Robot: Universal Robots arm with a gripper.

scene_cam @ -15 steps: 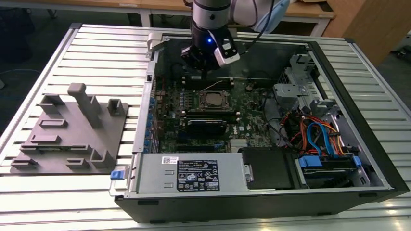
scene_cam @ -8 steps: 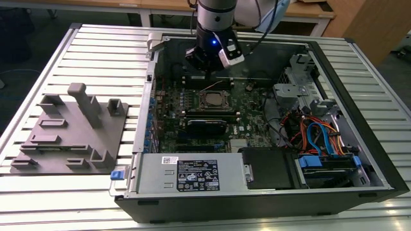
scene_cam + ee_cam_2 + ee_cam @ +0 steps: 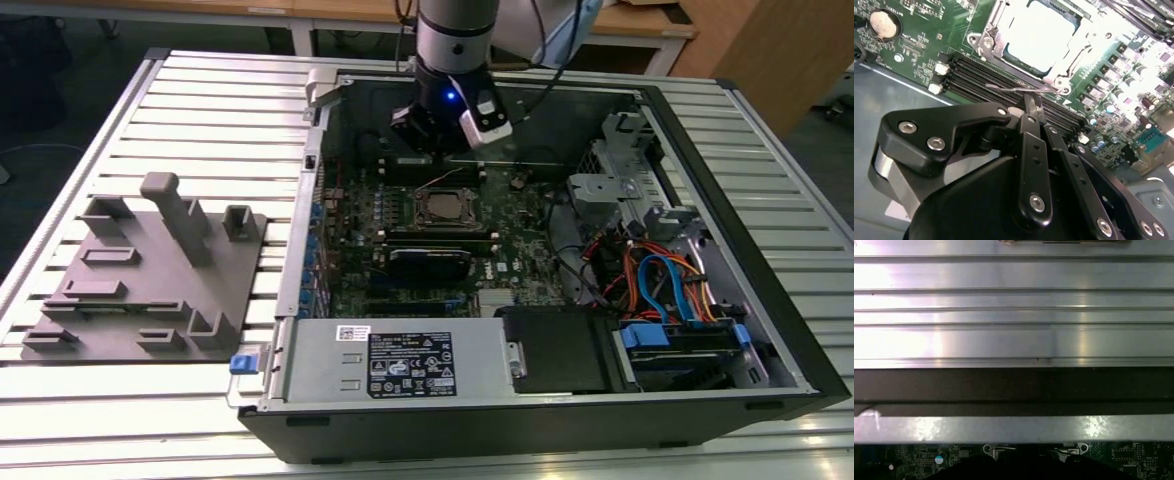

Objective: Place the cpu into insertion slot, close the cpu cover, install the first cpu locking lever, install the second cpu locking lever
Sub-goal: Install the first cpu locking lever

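Gleaming cpu (image 3: 1040, 34) within cpu cover (image 3: 995, 27), second wrist view

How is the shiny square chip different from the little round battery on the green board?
The cpu is square, the battery round. The cpu looks bigger than the battery. The cpu sits in a silvery frame, the battery in a dark holder. Both lie flat and shine.

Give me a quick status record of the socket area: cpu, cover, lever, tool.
cpu: seated in the insertion slot
cpu cover: closed over the slot, cpu in its window
locking lever: thin wire along the slot's edge nearest the memory slots
tool: fingers together, tip at the lever; grip on it unclear
surroundings: open computer case on slatted table, grey fixture plate at exterior view's left
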